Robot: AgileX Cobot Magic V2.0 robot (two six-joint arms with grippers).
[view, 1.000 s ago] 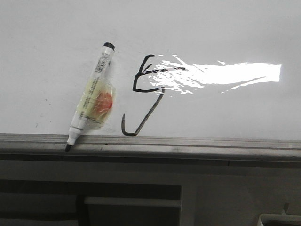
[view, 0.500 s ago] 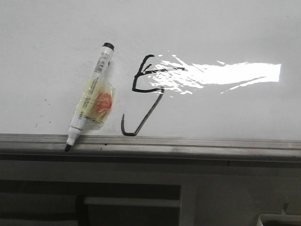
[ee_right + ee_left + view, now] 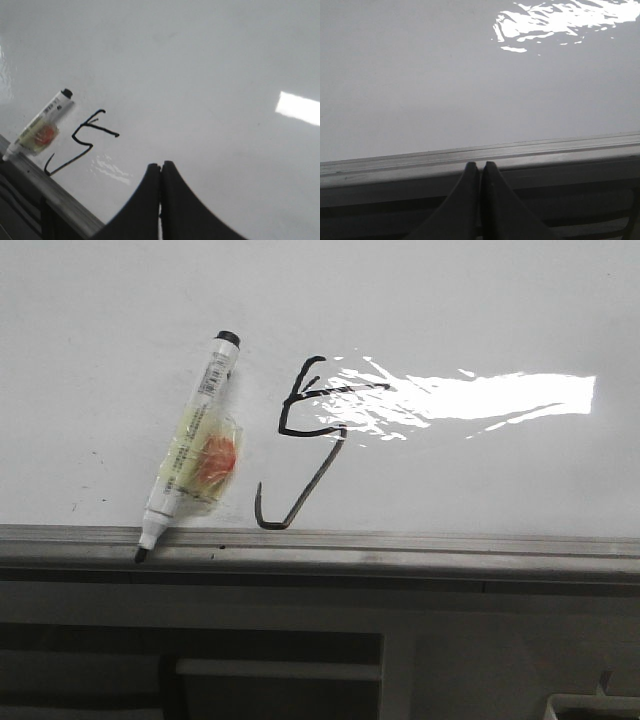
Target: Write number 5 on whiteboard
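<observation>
Left end effector [image 3: 480, 172] and right end effector [image 3: 160, 172]: both closed, fingers together, holding nothing. One number 5 [image 3: 310, 435] drawn on one whiteboard [image 3: 480, 300], just beside one uncapped marker [image 3: 188, 450] lying near the frame rail [image 3: 400, 545]

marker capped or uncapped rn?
Uncapped: the marker lies flat on the whiteboard, bare black tip on the frame rail.
</observation>
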